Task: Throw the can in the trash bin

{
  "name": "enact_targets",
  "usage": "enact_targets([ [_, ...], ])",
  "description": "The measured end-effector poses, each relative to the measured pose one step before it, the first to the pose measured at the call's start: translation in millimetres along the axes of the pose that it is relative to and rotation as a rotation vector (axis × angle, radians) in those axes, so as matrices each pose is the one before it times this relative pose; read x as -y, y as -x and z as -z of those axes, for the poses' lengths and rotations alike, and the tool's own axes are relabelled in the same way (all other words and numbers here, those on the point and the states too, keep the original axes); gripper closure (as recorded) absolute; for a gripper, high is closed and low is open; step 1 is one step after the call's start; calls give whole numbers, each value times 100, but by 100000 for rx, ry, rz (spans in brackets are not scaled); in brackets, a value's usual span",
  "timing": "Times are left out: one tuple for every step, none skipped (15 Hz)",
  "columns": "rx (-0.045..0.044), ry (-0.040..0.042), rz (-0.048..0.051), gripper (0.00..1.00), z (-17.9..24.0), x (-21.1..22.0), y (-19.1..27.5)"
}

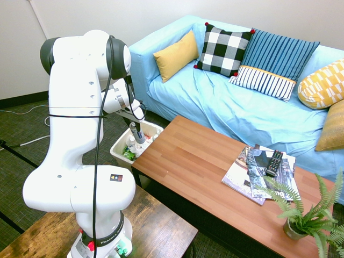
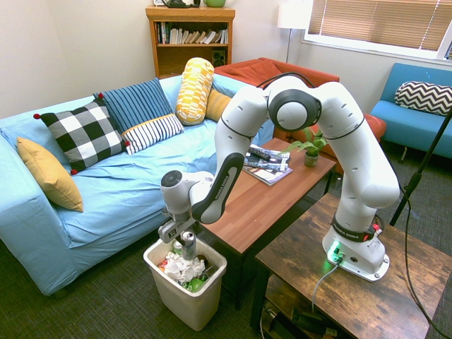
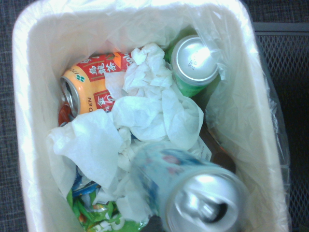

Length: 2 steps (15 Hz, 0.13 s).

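Closed on the can point(image 2: 188, 244) and holding it upright (tab end up) above the trash bin point(image 2: 185, 299), over crumpled tissue point(image 3: 145, 116) and other cans point(image 3: 91, 82); gripper point(image 2: 185, 239) low over the rim.

Cans in trash bin point(image 3: 24, 121): two — orange point(image 3: 89, 84), green point(image 3: 195, 63). Sofa cushions: five.
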<state>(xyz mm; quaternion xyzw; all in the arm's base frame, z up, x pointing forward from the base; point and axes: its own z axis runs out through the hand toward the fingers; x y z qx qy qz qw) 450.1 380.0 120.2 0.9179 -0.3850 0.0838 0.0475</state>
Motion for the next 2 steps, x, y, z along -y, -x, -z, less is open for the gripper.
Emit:
enact_targets([
  [-791, -507, -464, 0, 185, 179, 317],
  [-948, -516, -1051, 0, 206, 176, 298],
])
